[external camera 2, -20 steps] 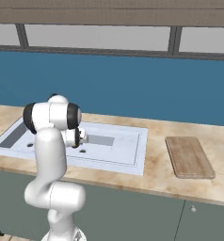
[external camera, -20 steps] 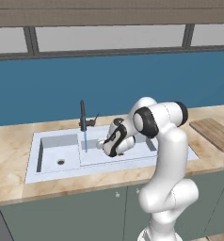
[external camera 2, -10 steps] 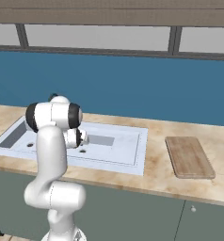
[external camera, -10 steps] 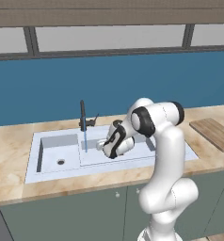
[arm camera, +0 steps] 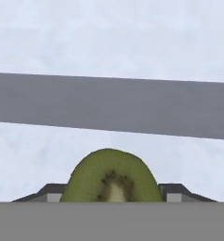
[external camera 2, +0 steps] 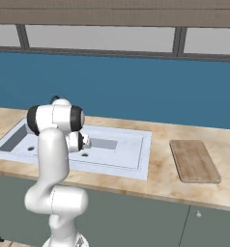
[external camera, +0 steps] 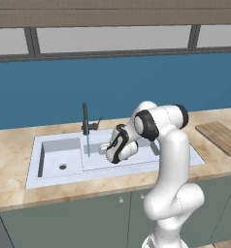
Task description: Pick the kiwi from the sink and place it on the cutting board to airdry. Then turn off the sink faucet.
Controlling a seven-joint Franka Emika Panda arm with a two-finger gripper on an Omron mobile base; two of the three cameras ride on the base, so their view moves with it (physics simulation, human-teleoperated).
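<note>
Green cut face up, the kiwi (arm camera: 111, 176) sits between my two dark fingertips (arm camera: 50, 191) in the hand view, both tips against its sides. My gripper (arm camera: 111, 194) is shut on it, low inside the wide basin of the white sink (external camera: 40, 180). From the left base view the gripper (external camera: 105, 150) is just right of the dark sink faucet (external camera: 85, 118), which pours a thin blue stream (external camera: 88, 145). The wooden cutting board (external camera: 222, 137) lies on the counter at the far right, well away from the sink (external camera 2: 131, 144) in the right base view, cutting board (external camera 2: 193, 160).
A beige marbled countertop (external camera: 10, 160) surrounds the sink. A blue wall (external camera: 49, 97) runs behind it, under a window. The small basin with a drain hole (external camera: 62, 166) is left of the faucet. My white arm (external camera 2: 51, 144) hides part of the sink in the right base view.
The fingers have gone from open to shut on the kiwi. The arm has barely moved, and the water keeps running.
</note>
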